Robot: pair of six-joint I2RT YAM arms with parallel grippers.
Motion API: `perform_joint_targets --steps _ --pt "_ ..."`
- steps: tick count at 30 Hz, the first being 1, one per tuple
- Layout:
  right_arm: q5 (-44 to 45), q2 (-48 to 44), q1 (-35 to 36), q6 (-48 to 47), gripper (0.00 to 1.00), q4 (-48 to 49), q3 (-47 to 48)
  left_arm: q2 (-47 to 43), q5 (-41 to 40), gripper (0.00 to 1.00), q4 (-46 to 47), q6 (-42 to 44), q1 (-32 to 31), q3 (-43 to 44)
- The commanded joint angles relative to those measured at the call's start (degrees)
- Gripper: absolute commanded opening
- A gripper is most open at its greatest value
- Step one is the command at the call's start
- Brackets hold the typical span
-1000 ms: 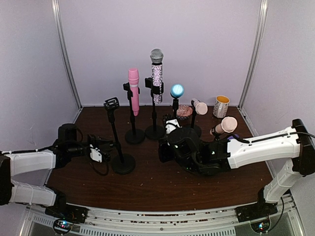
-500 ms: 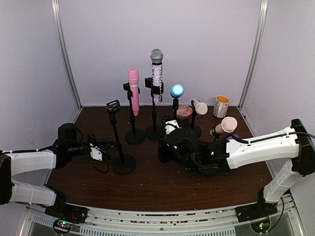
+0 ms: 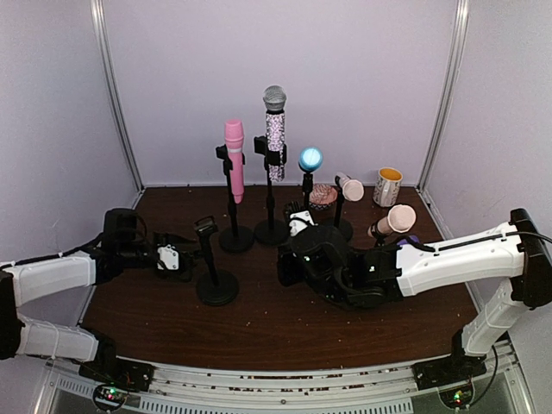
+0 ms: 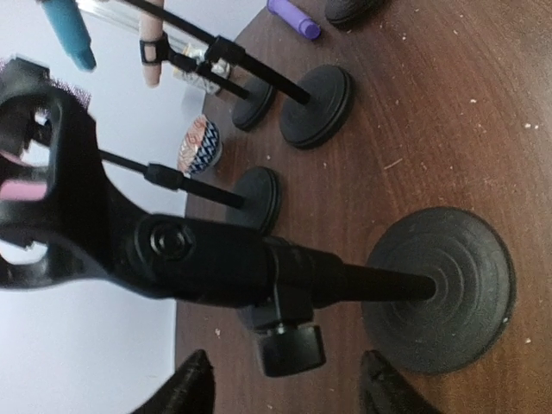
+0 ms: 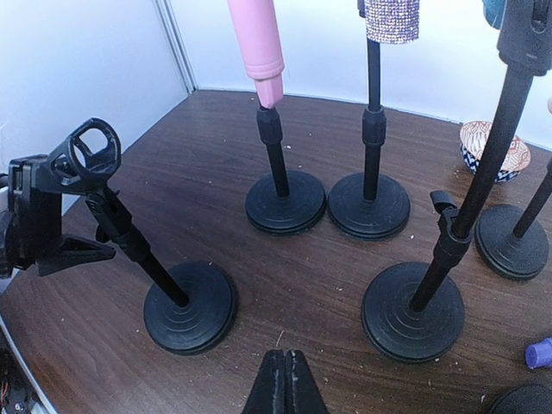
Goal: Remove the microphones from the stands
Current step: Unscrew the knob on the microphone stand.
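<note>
Black stand: the empty one at front left stood taller a second ago. Its pole has now slid down into itself, and the clip sits much lower than it did. The base has not shifted on the wooden tabletop.
Clip: it holds nothing, and its ring shows vacant in the right wrist view.
Left fingers: parted, with one tip on either side of the stand's adjusting knob. They touch neither the knob nor the pole. The arm behind them rides a little higher than it did a second ago.
Right fingers: pressed together on nothing, low over the tabletop among the stand bases, where they were a second ago.
Microphones: the pink microphone, the rhinestone microphone and the blue-headed microphone stand clipped upright at the rear. Two peach microphones sit on slanted stands to the right. None has moved.
Purple cylinder: it lies on the tabletop at far right, and what it is cannot be told.
What it means: only the stand without a microphone has changed, so this likely brings the task no nearer. Every microphone in view remains in its clip. With the left fingers loose, the pink microphone looks like that arm's nearest candidate, and the shortened pole stands close to the path there.
</note>
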Motion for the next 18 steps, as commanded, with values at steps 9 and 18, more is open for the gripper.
perform_joint_targets --steps 9,18 --pt "2.0 -0.7 -0.2 -1.7 0.01 -1.6 2.7 0.9 5.5 0.86 -21.0 -29.7 0.1 15.4" --pt "3.3 -2.8 -0.2 -2.3 0.02 -2.3 2.3 4.3 17.7 0.83 -31.5 -36.5 -0.5 20.2"
